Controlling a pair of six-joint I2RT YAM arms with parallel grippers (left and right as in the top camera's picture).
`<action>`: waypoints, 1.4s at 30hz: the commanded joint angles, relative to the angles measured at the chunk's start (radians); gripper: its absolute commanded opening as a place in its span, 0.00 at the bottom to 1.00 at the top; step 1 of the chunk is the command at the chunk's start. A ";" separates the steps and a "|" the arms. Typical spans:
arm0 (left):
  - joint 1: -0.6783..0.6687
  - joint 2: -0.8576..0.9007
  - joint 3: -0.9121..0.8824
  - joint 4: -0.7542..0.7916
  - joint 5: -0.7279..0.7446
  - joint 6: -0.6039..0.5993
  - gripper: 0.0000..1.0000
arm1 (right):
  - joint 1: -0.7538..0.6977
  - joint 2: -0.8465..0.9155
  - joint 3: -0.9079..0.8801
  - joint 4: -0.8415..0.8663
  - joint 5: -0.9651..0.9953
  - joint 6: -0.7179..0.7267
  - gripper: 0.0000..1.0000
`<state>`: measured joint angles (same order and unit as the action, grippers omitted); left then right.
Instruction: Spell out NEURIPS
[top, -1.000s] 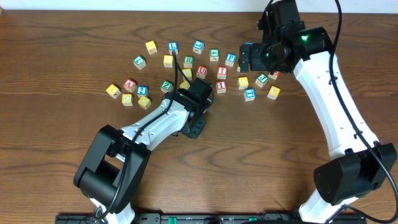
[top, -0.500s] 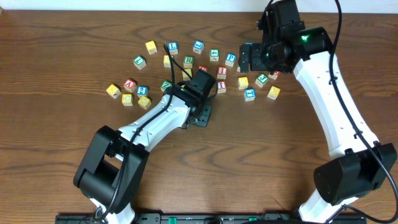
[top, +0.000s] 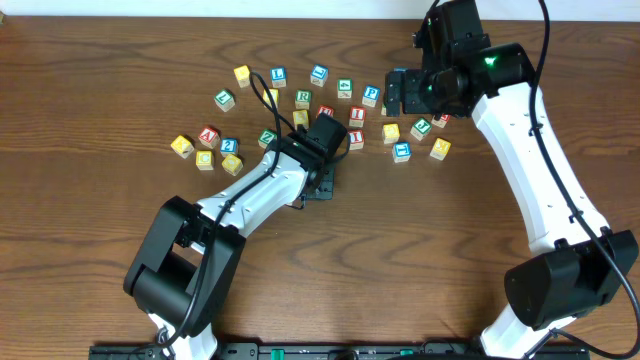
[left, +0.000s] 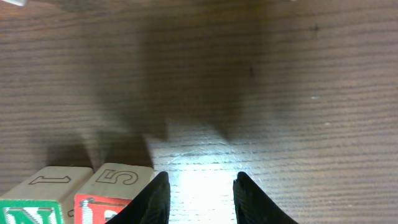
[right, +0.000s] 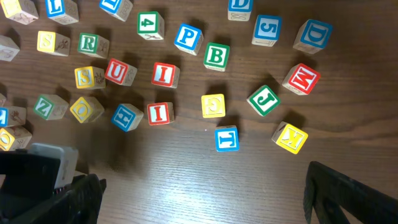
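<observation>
Letter cubes (top: 303, 97): scattered loose over the far half of the table, between the two arms, with a row begun by the left end effector.
Left end effector (left: 198, 186): low over the wood, jaws a little apart with only bare table between them, grasping nothing.
N cube (left: 31, 210): close by, with a red-framed cube (left: 115, 186) showing a 5 on its side between it and the nearer finger.
Right end effector (right: 202, 186): spread wide and empty, hanging near P and J.
Handling: probably light, rigid and smooth-painted. They should not crush, but might twist or skid if pinched on a corner.
Hold: two opposite flat sides, square on. The crowded ones leave little gap for a finger.
Table (top: 80, 230): dark wood grain, flat and hard.
Room: the bare wood nearer the arm bases looks enough for seven cubes in a line.
</observation>
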<state>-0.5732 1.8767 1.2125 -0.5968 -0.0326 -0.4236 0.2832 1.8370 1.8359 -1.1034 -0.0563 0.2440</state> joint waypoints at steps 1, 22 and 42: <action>0.001 0.012 0.002 -0.003 -0.033 -0.039 0.33 | 0.012 -0.013 0.017 -0.001 -0.003 -0.013 0.99; 0.001 0.013 0.002 -0.023 -0.070 -0.099 0.33 | 0.012 -0.013 0.017 -0.001 -0.003 -0.013 0.99; 0.000 0.013 0.002 -0.031 -0.085 -0.120 0.33 | 0.012 -0.013 0.017 -0.001 -0.003 -0.013 0.99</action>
<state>-0.5732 1.8771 1.2125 -0.6220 -0.0898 -0.5278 0.2832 1.8370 1.8359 -1.1034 -0.0559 0.2440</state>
